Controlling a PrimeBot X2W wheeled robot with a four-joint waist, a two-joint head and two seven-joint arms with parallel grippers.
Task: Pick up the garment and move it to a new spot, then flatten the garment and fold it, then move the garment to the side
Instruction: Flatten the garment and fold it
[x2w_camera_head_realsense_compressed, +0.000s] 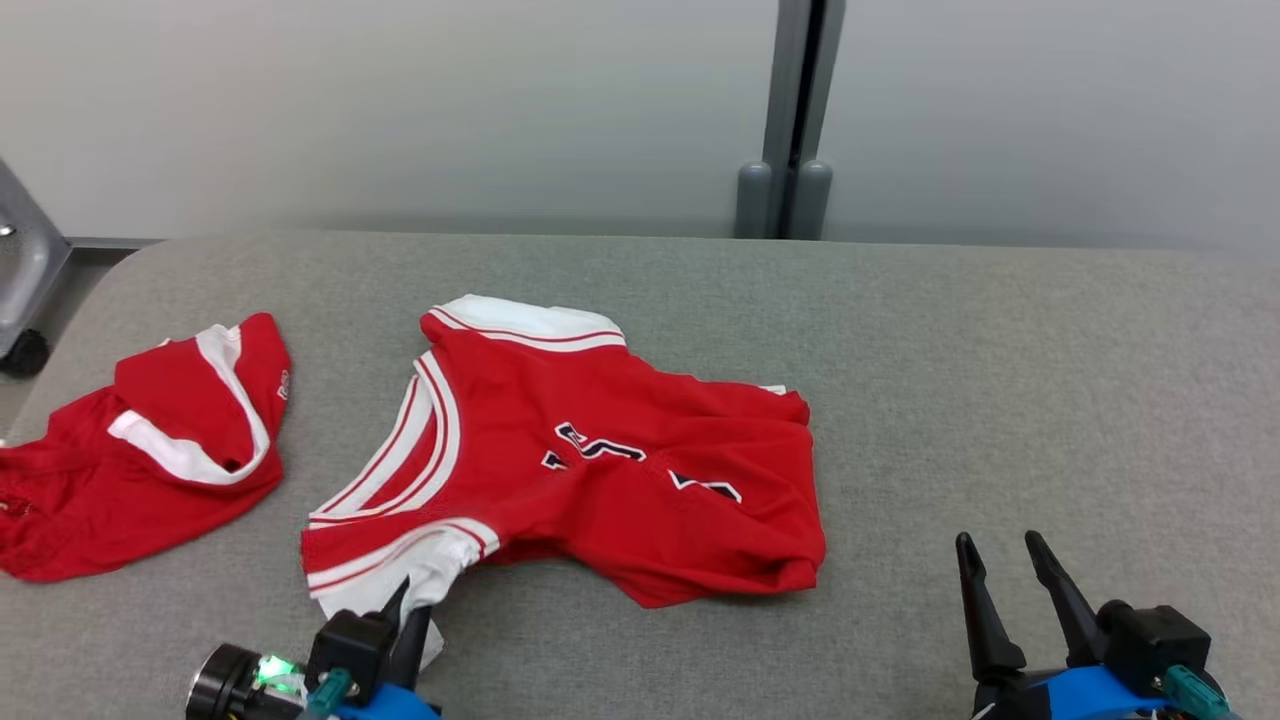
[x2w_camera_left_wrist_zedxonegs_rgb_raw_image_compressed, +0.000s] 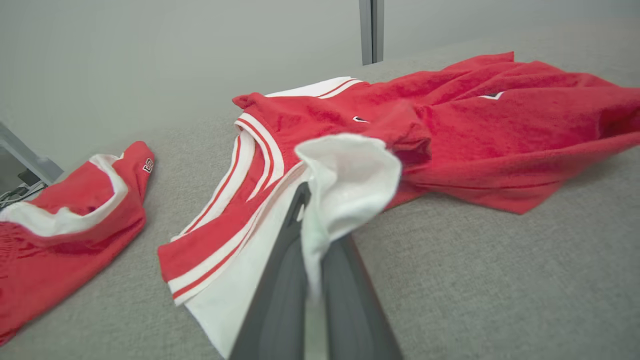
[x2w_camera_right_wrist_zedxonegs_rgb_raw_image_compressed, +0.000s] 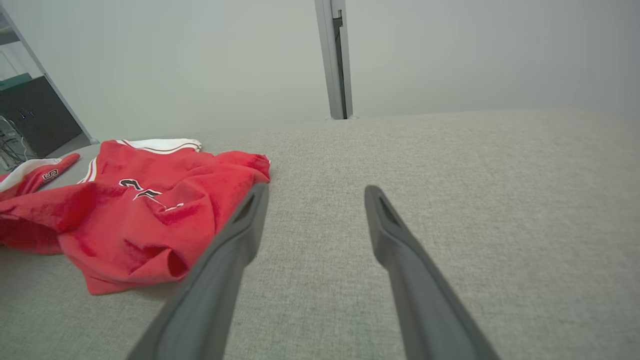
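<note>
The garment (x2w_camera_head_realsense_compressed: 590, 465) is a red jersey with white-and-red trim and dark lettering, lying crumpled at the middle of the grey table. In the left wrist view the garment (x2w_camera_left_wrist_zedxonegs_rgb_raw_image_compressed: 450, 130) spreads ahead, and its white hem corner (x2w_camera_left_wrist_zedxonegs_rgb_raw_image_compressed: 350, 185) is pinched between my dark fingers. My left gripper (x2w_camera_head_realsense_compressed: 408, 612) is shut on that near-left white corner. My right gripper (x2w_camera_head_realsense_compressed: 1000, 570) stands open at the lower right, apart from the cloth. In the right wrist view the right gripper (x2w_camera_right_wrist_zedxonegs_rgb_raw_image_compressed: 315, 192) has bare table between its fingers, with the garment (x2w_camera_right_wrist_zedxonegs_rgb_raw_image_compressed: 140, 205) to its left.
A second red-and-white garment (x2w_camera_head_realsense_compressed: 130, 450) lies bunched at the table's left edge. The grey fabric table (x2w_camera_head_realsense_compressed: 1000, 380) has free room to the right. A grey post (x2w_camera_head_realsense_compressed: 795, 120) stands behind the far edge against the pale wall.
</note>
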